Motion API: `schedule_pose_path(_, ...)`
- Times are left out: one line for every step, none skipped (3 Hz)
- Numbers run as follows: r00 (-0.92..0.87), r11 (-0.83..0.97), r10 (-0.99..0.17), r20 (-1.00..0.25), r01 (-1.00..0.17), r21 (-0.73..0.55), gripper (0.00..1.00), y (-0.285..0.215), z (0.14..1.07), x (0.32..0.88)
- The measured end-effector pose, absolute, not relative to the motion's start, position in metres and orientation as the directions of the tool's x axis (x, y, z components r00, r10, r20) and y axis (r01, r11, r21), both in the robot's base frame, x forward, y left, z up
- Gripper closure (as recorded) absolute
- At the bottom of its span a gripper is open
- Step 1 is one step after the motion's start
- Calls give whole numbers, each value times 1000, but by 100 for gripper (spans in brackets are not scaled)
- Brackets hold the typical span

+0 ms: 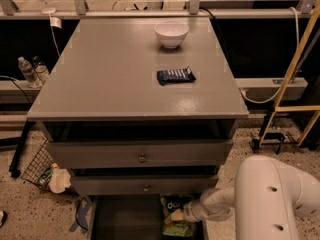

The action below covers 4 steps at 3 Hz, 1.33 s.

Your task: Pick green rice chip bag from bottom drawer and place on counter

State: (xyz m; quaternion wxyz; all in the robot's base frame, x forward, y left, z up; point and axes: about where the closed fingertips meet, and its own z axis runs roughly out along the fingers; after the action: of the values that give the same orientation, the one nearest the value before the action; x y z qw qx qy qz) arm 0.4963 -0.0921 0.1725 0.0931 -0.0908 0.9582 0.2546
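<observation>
Standing at the far left, beyond the cabinet, are two water bottles; lower down, a wire basket rests on the speckled floor. The grey table fills the middle of the view. On it a white bowl sits near the back edge and a dark blue wrapper lies nearer the front, the two well apart. Under the top, the two upper drawers with small round knobs are slightly open. The bottom drawer is pulled out, its dark floor showing. The green rice chip bag lies in the right part of this drawer. The gripper reaches in from the right and meets the bag's right side; it is clamped shut. The white arm bulks at the lower right.
</observation>
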Motion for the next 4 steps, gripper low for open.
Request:
schedule_pose_path(-962, 850, -167, -216, -251, 463, 100, -101, 179, 497)
schedule_pose_path(-958, 862, -219, -183, -278, 425, 100, -123, 187, 495)
schedule_pose_path(-958, 862, -219, -183, -278, 425, 100, -123, 187, 495)
schedule_pose_path(-959, 884, -224, -175, -275, 377, 100, -132, 201, 490)
